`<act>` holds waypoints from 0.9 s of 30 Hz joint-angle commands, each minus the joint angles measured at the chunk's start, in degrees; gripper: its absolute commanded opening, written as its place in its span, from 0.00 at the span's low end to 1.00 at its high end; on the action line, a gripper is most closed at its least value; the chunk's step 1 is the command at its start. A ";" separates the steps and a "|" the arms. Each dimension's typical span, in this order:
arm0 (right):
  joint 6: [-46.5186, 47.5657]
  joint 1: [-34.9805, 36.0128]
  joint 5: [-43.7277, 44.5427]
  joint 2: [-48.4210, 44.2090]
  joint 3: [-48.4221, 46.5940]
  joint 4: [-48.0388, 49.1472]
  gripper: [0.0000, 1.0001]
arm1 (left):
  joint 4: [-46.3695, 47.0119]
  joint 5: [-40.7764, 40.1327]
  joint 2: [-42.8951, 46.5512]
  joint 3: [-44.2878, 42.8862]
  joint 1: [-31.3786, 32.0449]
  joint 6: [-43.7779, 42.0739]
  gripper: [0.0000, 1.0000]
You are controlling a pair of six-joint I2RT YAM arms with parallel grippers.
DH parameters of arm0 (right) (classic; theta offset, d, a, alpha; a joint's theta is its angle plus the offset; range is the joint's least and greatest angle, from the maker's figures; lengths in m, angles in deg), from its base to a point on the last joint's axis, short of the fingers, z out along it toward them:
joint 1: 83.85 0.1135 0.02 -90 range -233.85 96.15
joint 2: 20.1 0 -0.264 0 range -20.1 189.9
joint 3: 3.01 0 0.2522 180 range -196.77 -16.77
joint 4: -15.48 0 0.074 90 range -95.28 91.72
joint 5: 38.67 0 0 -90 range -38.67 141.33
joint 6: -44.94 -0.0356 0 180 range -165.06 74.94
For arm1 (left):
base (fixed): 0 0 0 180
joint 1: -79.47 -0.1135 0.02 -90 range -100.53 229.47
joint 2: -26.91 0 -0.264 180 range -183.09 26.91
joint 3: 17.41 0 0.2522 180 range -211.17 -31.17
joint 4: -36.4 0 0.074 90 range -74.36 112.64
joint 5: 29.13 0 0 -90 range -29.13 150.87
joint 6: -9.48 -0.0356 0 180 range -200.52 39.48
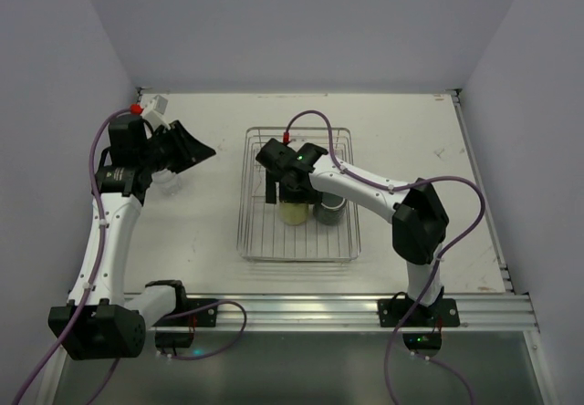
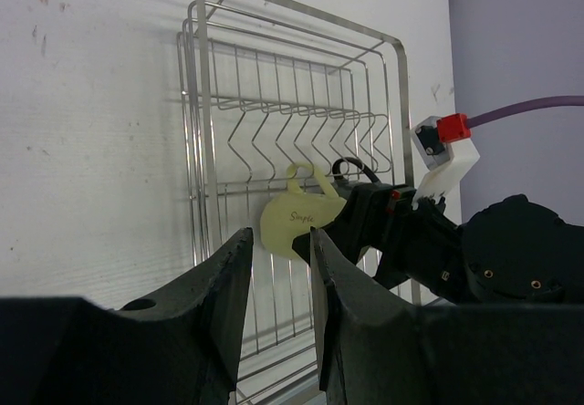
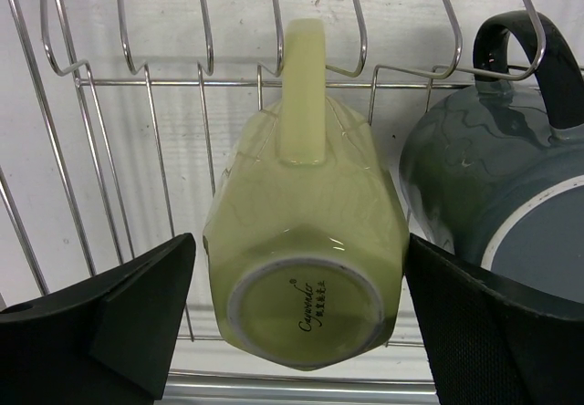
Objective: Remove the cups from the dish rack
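Observation:
The silver wire dish rack stands mid-table. In it a pale yellow cup lies with its base toward the right wrist camera and its handle toward the prongs. A dark grey mug sits right beside it. My right gripper is open with one finger on each side of the yellow cup; the left finger stands clear of it and the right finger is at its side. My left gripper is left of the rack, empty, its fingers a narrow gap apart.
A small clear object, perhaps a tumbler, sits on the table partly under the left arm. The rack's wire prongs rise just beyond the yellow cup's handle. The table's metal rail runs along the near edge.

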 commanded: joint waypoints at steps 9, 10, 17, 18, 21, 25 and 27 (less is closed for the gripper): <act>-2.67 0.14 1.78 0.73 0.80 0.64 0.93 | -0.15 2.20 1.30 0.15 0.30 -2.08 0.35; -2.67 0.14 1.78 0.73 0.97 0.64 0.93 | -0.32 2.20 1.31 0.15 0.22 -2.08 0.35; -2.23 -0.13 1.96 1.52 0.80 0.72 0.88 | -0.58 2.47 1.39 0.16 0.30 -2.25 0.35; -2.15 -0.13 1.96 1.61 0.80 0.72 0.86 | -0.67 2.47 1.39 0.07 0.22 -2.43 0.35; -1.80 -0.22 1.70 1.43 0.88 0.99 0.72 | -1.03 2.29 1.48 -0.11 0.22 -2.78 0.35; -0.39 -0.57 1.34 1.87 0.71 1.60 0.21 | -1.29 2.20 1.39 0.15 0.22 -2.96 0.35; 0.14 -0.65 1.69 1.70 0.53 1.60 0.00 | -1.38 2.29 1.48 0.15 0.22 -3.13 0.35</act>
